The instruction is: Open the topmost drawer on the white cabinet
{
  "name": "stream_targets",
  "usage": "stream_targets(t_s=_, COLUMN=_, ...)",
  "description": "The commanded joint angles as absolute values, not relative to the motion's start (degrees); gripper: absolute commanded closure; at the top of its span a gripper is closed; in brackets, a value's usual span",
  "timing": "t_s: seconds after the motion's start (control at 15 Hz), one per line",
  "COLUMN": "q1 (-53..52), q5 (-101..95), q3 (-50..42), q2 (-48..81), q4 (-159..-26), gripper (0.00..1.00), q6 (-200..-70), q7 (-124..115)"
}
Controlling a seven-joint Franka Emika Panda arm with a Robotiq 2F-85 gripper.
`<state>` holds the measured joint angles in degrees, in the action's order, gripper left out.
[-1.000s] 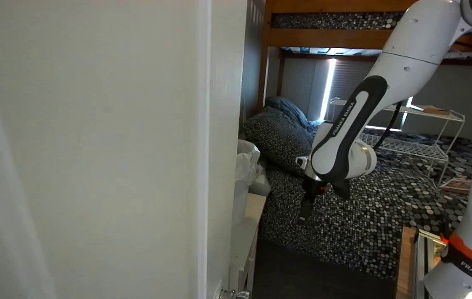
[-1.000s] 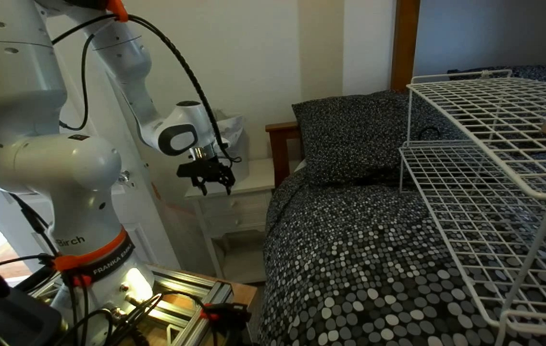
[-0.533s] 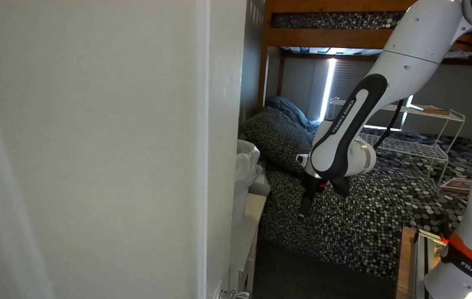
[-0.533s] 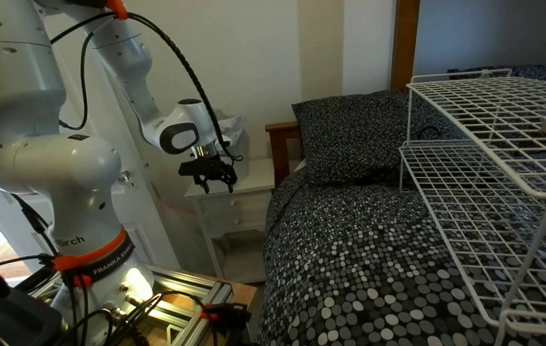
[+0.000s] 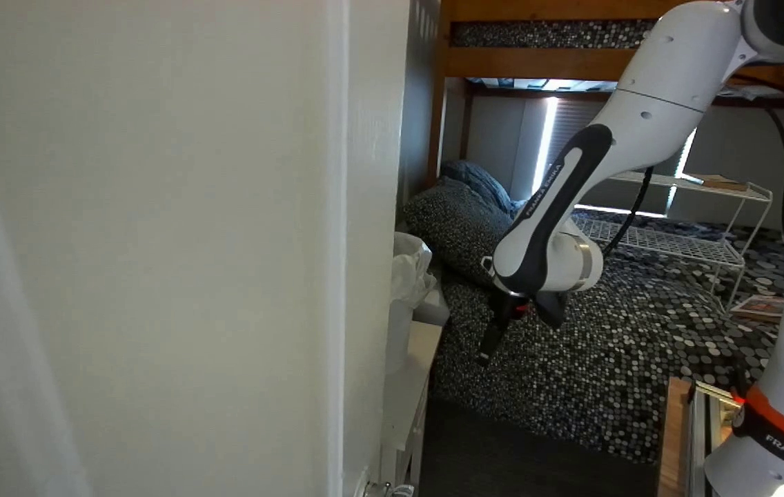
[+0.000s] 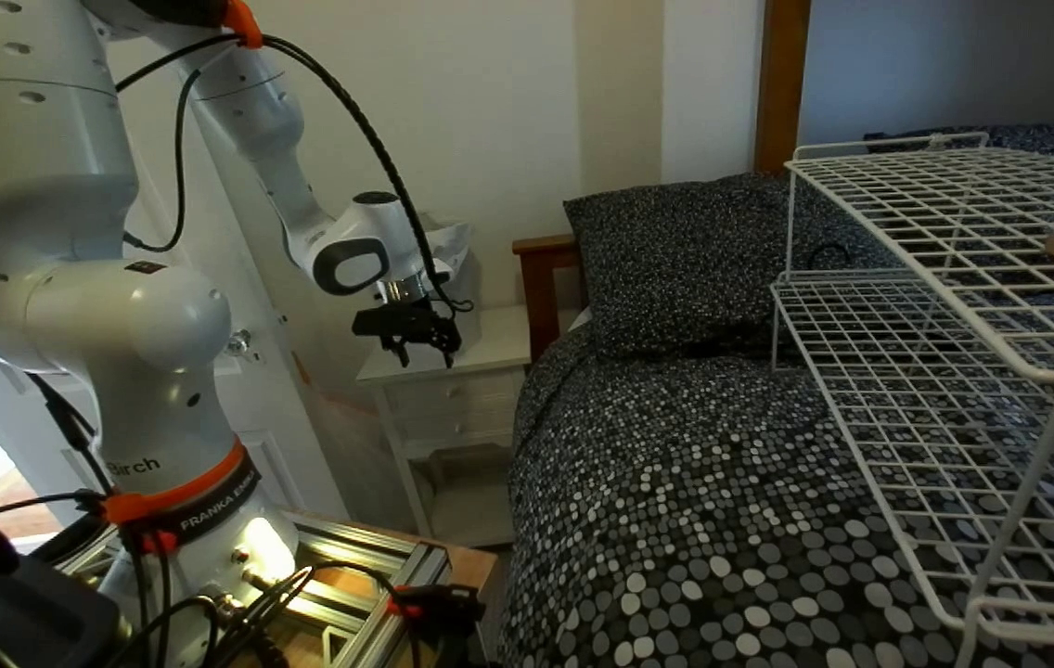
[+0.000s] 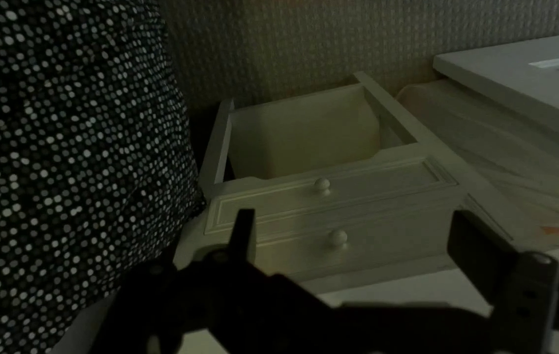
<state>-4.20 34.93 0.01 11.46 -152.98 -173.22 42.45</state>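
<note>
The white cabinet [image 6: 504, 336] stands against the wall beside the bed. In an exterior view it is edge-on [image 5: 400, 407], partly hidden by the door. The topmost drawer [image 6: 492, 390] looks shut. In the wrist view the cabinet is upside down, so the topmost drawer [image 7: 397, 233] is the lower front, with a round white knob [image 7: 338, 238]. My gripper [image 6: 426, 362] is open and empty, in front of the cabinet and near the height of its top, apart from it. In the wrist view the gripper [image 7: 352, 215] has its fingers spread either side of that knob.
A second drawer with a knob [image 7: 322, 184] lies below the topmost one, above an open shelf. A white bag-lined bin [image 5: 406, 283] stands on the cabinet. The bed [image 6: 638, 445] and pillow [image 6: 694, 269] are alongside. A white door [image 5: 192, 241] and wire rack [image 6: 926, 278] flank the area.
The arm and gripper have moved a little toward the cabinet, mostly in the last half second. The fingers stay open. The cabinet and its drawers have not moved.
</note>
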Motion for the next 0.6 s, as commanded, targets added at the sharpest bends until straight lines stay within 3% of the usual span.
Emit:
stream_targets(t_s=0.0, q1=0.0, q5=41.1, q3=5.3, q2=19.8, q4=-148.6, gripper=0.00, q6=-174.8, q7=48.3)
stream_targets(t_s=0.53, q1=13.5, q5=41.0, q3=18.7, q2=35.0, q4=-141.3, gripper=0.00, q6=-186.2, q7=60.1)
